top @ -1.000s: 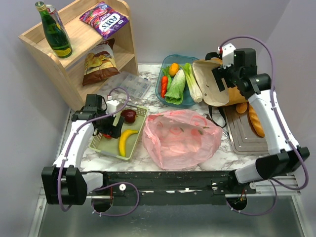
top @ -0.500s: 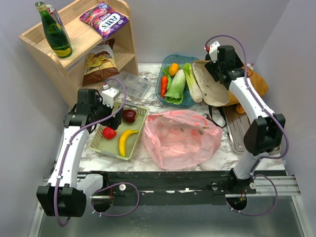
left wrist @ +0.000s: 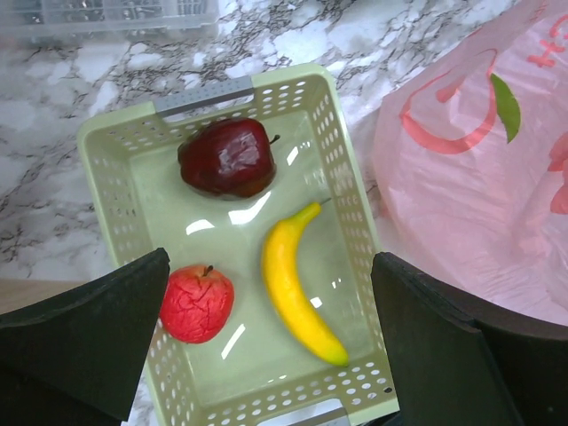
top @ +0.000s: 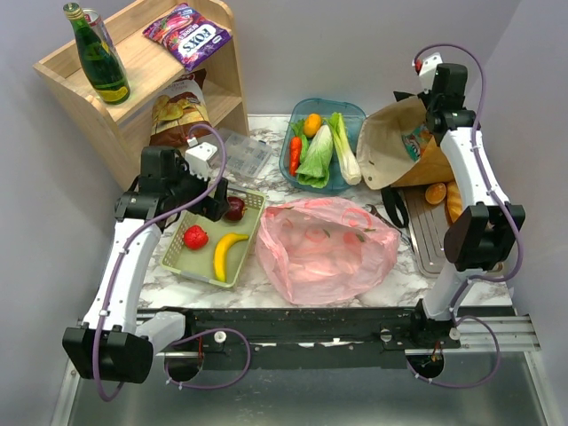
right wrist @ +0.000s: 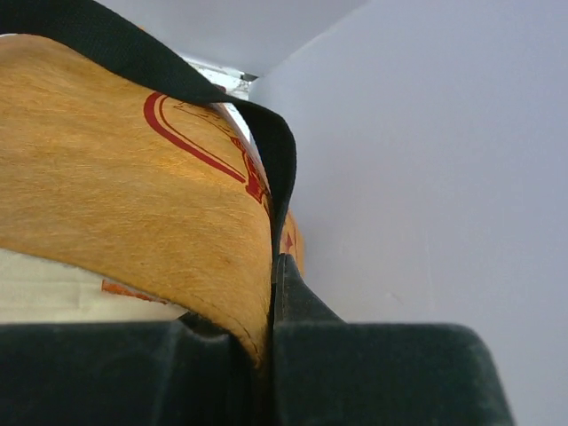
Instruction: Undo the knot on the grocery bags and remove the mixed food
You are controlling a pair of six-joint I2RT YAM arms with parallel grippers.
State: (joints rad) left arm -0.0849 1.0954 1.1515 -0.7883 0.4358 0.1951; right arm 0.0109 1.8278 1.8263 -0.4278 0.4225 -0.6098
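White marble-pattern table (top: 232,293), grey veining. Two-tier bare-wood shelf (top: 138,53) in the far-left corner, backed against plain pale lilac-grey walls (top: 373,44). Light even and diffuse.

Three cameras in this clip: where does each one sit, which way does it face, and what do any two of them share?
Top external: above and behind the bases, looking down; both arms show, left claw over the basket, right claw at the tote.
Left wrist: faces straight down into the basket; its two open fingers frame the view.
Right wrist: looks along the tote's orange cloth toward the wall; its fingers pinch the cloth.
Shared: top and left wrist both show the basket, banana and pink bag.
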